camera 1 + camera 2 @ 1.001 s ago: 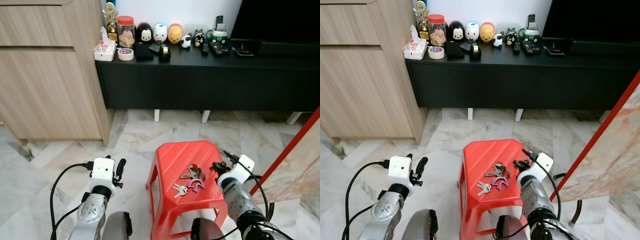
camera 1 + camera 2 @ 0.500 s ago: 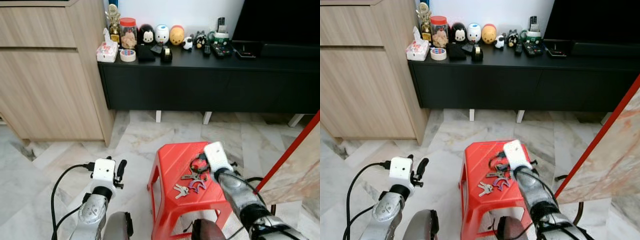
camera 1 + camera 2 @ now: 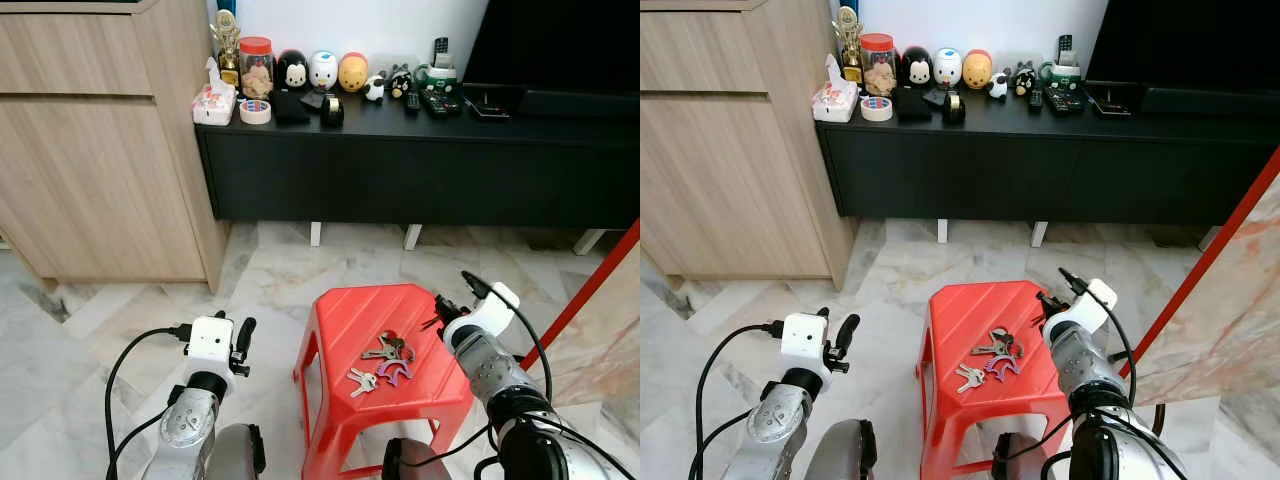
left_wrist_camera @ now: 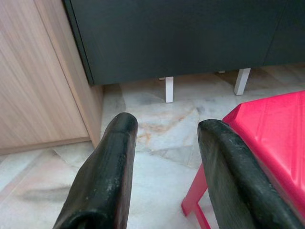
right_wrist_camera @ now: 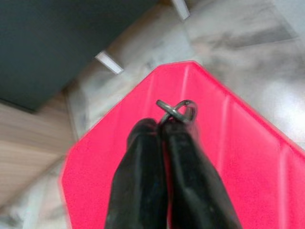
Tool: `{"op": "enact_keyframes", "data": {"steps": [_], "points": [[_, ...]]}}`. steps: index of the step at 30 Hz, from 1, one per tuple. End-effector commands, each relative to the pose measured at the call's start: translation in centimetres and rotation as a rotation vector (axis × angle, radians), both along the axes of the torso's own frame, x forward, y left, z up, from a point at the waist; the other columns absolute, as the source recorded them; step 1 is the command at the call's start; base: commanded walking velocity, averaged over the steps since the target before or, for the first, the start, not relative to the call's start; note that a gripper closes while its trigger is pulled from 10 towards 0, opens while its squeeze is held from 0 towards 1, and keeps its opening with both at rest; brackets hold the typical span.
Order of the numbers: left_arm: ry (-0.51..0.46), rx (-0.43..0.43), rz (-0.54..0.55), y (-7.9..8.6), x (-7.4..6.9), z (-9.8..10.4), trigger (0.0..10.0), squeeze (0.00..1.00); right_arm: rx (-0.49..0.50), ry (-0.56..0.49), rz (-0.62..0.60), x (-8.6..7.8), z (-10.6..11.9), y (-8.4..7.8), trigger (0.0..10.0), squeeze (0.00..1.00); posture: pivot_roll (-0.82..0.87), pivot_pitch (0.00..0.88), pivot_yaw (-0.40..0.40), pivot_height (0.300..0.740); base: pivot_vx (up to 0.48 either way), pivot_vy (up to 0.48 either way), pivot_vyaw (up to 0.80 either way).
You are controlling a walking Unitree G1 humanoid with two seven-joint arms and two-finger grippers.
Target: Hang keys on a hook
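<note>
Our right claw (image 5: pixel 162 125) pinches a metal key ring (image 5: pixel 177 109) above the red stool (image 3: pixel 345 330); more keys (image 3: pixel 385 358) lie there; our left claw (image 4: pixel 164 157), spread, hovers left of it.

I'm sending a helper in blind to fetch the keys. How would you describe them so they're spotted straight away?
Look below the long black TV cabinet to the red plastic stool on the marble floor. On its seat lies a bunch of keys, silver with a purple tag, the loose metal cluster on the red top.

Two silver, ribbed arms each end in a white box-shaped wrist block. A black cable loops behind each pincer; the left pincer (image 4: pixel 162 176) and right pincer (image 5: pixel 162 129) have long black, scuffed fingers.
</note>
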State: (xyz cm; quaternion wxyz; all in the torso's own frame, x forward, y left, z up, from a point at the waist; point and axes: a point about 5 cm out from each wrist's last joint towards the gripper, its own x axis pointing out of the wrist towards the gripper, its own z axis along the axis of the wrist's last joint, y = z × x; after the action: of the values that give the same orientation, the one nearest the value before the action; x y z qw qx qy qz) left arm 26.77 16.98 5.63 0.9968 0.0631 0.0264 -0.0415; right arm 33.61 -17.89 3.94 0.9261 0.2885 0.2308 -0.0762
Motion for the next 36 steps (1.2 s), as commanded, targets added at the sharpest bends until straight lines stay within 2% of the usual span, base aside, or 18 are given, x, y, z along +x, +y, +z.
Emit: {"op": "enact_keyframes", "data": {"steps": [1,6,9,16,19,36], "points": [[0.008,0.014,-0.004,0.0,-0.2,-0.2,10.0,0.0,-0.14,-0.101,0.039,0.6,1.2,-0.1,10.0,0.0,0.1,0.0,-0.072,0.593,0.0,0.0,0.0],[0.013,0.017,0.003,0.1,-0.2,-0.5,10.0,0.0,-0.32,-0.173,0.128,0.6,1.8,0.3,10.0,0.0,0.1,0.0,-0.072,0.593,0.0,0.0,0.0],[0.02,0.01,0.012,0.1,-0.3,-0.7,10.0,0.0,-0.332,-0.179,0.162,0.3,1.6,0.8,10.0,0.0,0.09,0.0,-0.079,0.593,0.0,0.0,0.0],[0.015,-0.008,0.024,0.0,-0.3,-0.7,10.0,0.0,-0.437,-0.196,0.194,-0.7,0.8,0.7,10.0,0.0,0.09,0.0,-0.082,0.593,0.0,0.0,0.0],[0.014,-0.012,0.026,0.0,-0.4,-0.7,10.0,0.0,-0.447,-0.205,0.178,-0.9,0.8,0.5,10.0,0.0,0.09,0.0,-0.084,0.597,0.0,0.0,0.0],[0.025,-0.024,0.051,0.7,-0.5,-1.0,10.0,0.0,-0.452,-0.219,0.17,-1.2,0.7,0.5,10.0,0.0,0.09,0.0,-0.089,0.688,0.0,0.0,0.0]]}}
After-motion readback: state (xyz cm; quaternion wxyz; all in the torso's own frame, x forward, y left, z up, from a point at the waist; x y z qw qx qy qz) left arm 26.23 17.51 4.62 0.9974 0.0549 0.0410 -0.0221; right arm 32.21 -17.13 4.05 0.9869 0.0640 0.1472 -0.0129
